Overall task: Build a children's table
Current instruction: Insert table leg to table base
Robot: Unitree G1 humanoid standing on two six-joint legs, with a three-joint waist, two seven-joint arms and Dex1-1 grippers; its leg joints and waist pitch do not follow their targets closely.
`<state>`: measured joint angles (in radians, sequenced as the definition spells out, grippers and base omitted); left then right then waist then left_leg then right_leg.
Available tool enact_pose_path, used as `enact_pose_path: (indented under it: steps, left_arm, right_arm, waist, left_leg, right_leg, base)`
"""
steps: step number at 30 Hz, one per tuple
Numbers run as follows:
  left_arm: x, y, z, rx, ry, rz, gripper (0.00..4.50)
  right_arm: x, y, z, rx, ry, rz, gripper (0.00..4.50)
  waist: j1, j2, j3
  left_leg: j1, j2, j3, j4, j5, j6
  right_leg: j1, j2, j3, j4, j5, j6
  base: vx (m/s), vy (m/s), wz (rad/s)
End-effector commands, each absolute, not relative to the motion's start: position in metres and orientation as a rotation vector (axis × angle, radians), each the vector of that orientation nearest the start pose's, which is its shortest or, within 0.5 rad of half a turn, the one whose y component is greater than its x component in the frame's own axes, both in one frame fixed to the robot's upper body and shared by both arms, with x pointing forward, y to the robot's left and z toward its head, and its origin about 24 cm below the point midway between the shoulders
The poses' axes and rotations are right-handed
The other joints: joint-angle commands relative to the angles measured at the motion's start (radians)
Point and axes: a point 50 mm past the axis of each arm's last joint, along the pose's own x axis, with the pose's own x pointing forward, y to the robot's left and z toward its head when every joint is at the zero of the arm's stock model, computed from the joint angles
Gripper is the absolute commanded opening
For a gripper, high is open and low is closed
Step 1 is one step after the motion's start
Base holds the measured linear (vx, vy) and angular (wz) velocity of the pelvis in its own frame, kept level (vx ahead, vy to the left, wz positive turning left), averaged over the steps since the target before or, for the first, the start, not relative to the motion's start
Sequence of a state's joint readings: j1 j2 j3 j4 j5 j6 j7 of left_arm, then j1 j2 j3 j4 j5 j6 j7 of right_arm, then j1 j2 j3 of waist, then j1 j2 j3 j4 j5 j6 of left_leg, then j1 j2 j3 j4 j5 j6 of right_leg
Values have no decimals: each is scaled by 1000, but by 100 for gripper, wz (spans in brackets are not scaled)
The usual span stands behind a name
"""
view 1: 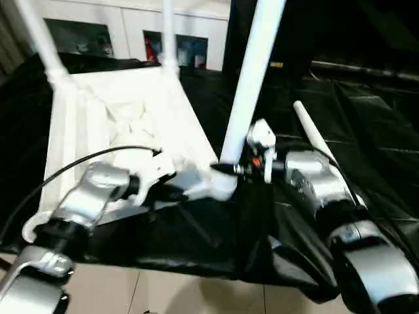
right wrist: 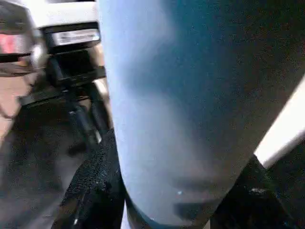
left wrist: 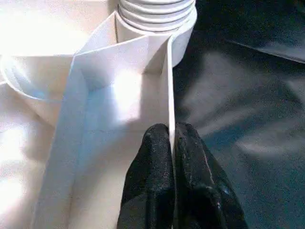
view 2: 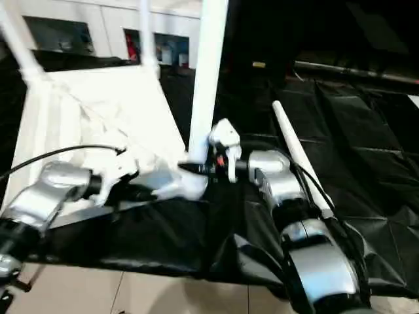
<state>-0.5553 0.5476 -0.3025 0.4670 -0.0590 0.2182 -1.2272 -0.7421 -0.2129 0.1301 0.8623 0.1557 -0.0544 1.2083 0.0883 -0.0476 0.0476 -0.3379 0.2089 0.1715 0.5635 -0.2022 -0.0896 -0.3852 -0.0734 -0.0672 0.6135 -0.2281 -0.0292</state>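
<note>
The children's table top (view 1: 131, 111) lies upside down on black cloth, ribbed underside up. Two white legs (view 1: 40, 40) (view 1: 168, 33) stand in its far corner sockets. A third leg (view 1: 252, 78) stands upright at the near right corner socket (left wrist: 157, 19). My right gripper (view 1: 228, 169) is shut around its lower end, with the leg (right wrist: 181, 95) between the black fingers (right wrist: 93, 183). My left gripper (left wrist: 170, 131) is shut on a thin rim wall (left wrist: 169, 81) of the table top, just beside that socket. A fourth leg (view 1: 313, 134) lies loose on the cloth to the right.
The black cloth (view 1: 373, 124) covers the work area and folds over its near edge onto pale floor tiles (view 1: 163, 288). A white cabinet (view 1: 131, 26) with glass-fronted shelves stands behind the table. A black cable (view 1: 78, 163) runs over my left forearm.
</note>
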Motion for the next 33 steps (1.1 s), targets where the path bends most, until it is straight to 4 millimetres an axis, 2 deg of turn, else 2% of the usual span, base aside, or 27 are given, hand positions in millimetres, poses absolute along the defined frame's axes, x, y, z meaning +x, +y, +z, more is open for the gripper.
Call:
enact_pose_path:
  steps: [1, 5, 7, 9, 10, 13, 14, 15, 16, 18, 19, 20, 21, 23, 24, 28, 29, 30, 33]
  left_arm:
    - [310, 162, 96, 394, 369, -1408, 0]
    - [309, 163, 95, 409, 384, -1428, 0]
    - [309, 163, 95, 410, 388, -1433, 0]
    - [310, 163, 91, 418, 407, -1428, 0]
    - [310, 163, 90, 424, 407, -1419, 0]
    - [311, 162, 88, 426, 407, -1409, 0]
    - [322, 158, 80, 464, 411, -1271, 0]
    - [329, 154, 75, 456, 429, -1187, 0]
    - [330, 153, 73, 454, 434, -1166, 0]
    - [335, 140, 66, 411, 466, -1106, 0]
    - [335, 139, 66, 408, 469, -1102, 0]
    - [338, 124, 60, 371, 490, -1049, 0]
    - [339, 117, 59, 356, 495, -1028, 0]
    - [341, 104, 55, 339, 513, -985, 0]
    - [343, 90, 53, 340, 511, -955, 0]
    - [344, 78, 51, 344, 514, -924, 0]
    - [343, 63, 53, 343, 507, -907, 0]
    - [343, 58, 53, 348, 504, -906, 0]
    - [343, 56, 54, 363, 498, -893, 0]
  right_arm:
    - [314, -127, 12, -76, 523, 1292, 187]
    - [315, -127, 12, -74, 521, 1265, 187]
    - [316, -127, 12, -75, 518, 1245, 187]
    - [321, -126, 10, -93, 503, 1154, 187]
    - [323, -127, 9, -99, 504, 1121, 187]
    - [325, -128, 8, -110, 507, 1077, 187]
    - [331, -133, 2, -117, 520, 883, 187]
    - [334, -137, -2, -101, 528, 766, 187]
    - [335, -137, -3, -96, 531, 737, 187]
    - [337, -138, -10, -21, 565, 545, 187]
    - [337, -138, -11, -15, 569, 530, 187]
    - [337, -134, -17, 39, 606, 389, 187]
    - [336, -132, -19, 53, 616, 350, 187]
    - [336, -126, -22, 87, 632, 286, 187]
    - [336, -117, -23, 116, 642, 242, 187]
    - [336, -110, -24, 153, 655, 188, 187]
    - [335, -102, -25, 150, 675, 157, 187]
    - [334, -100, -25, 139, 682, 153, 187]
    - [334, -98, -26, 125, 695, 143, 187]
  waist:
    - [-1, 20, -41]
    - [-2, 19, -41]
    - [-2, 19, -43]
    - [-3, 18, -44]
    - [-4, 22, -42]
    - [-7, 21, -37]
    - [-12, 18, -36]
    - [-12, 20, -34]
    - [-14, 19, -34]
    - [-17, 14, -37]
    - [-16, 17, -33]
    - [-16, 15, -34]
    - [-16, 15, -34]
    - [-15, 16, -37]
    - [-14, 15, -38]
    - [-11, 14, -41]
    - [-9, 12, -43]
    - [-8, 15, -42]
    - [-6, 14, -43]
  left_leg:
    - [5, 34, 4, -65, -122, 41]
    - [6, 32, 3, -68, -141, 20]
    - [5, 31, 3, -67, -123, 19]
    - [4, 28, 3, -66, -100, 22]
    - [5, 28, 4, -66, -112, 18]
    - [3, 29, 1, -74, -170, 2]
    - [6, 31, -1, -77, -205, -9]
    - [15, 30, -1, -79, -232, -30]
    - [16, 29, -1, -79, -234, -42]
    - [4, 29, -5, -82, -237, -52]
    - [8, 29, -5, -84, -250, -54]
    - [17, 26, -3, -80, -284, -51]
    - [11, 25, -6, -82, -275, -53]
    - [12, 25, -5, -81, -263, -53]
    - [10, 25, -4, -80, -254, -48]
    - [9, 23, -5, -82, -287, -42]
    - [11, 24, -6, -82, -292, -42]
    - [12, 25, -7, -84, -298, -46]
    - [10, 23, -7, -85, -309, -45]
  right_leg:
    - [43, -68, 49, -53, 10, -264]
    - [43, -69, 51, -56, -26, -253]
    - [44, -68, 52, -54, -2, -251]
    - [45, -66, 52, -51, 32, -254]
    - [43, -66, 52, -54, 18, -251]
    - [42, -67, 52, -63, -76, -236]
    - [39, -70, 54, -71, -145, -223]
    - [32, -71, 57, -78, -208, -208]
    - [31, -71, 59, -79, -227, -202]
    - [38, -72, 57, -80, -257, -179]
    - [33, -72, 57, -84, -278, -171]
    - [23, -72, 60, -92, -322, -161]
    - [29, -74, 59, -92, -336, -155]
    - [26, -72, 59, -94, -326, -146]
    - [27, -71, 59, -93, -306, -145]
    - [25, -68, 56, -96, -311, -122]
    - [23, -67, 55, -96, -312, -116]
    - [21, -67, 55, -96, -307, -115]
    - [22, -64, 54, -97, -279, -110]
  base:
    - [0, 0, 0]
    - [0, 0, 0]
    - [0, 0, 0]
    - [0, 0, 0]
    - [0, 0, 0]
    - [0, 0, 0]
    - [0, 0, 0]
    - [0, 0, 0]
    - [0, 0, 0]
    - [0, 0, 0]
    - [0, 0, 0]
    - [0, 0, 0]
    - [0, 0, 0]
    - [0, 0, 0]
    - [0, 0, 0]
    - [0, 0, 0]
    - [0, 0, 0]
    - [0, 0, 0]
    - [0, 0, 0]
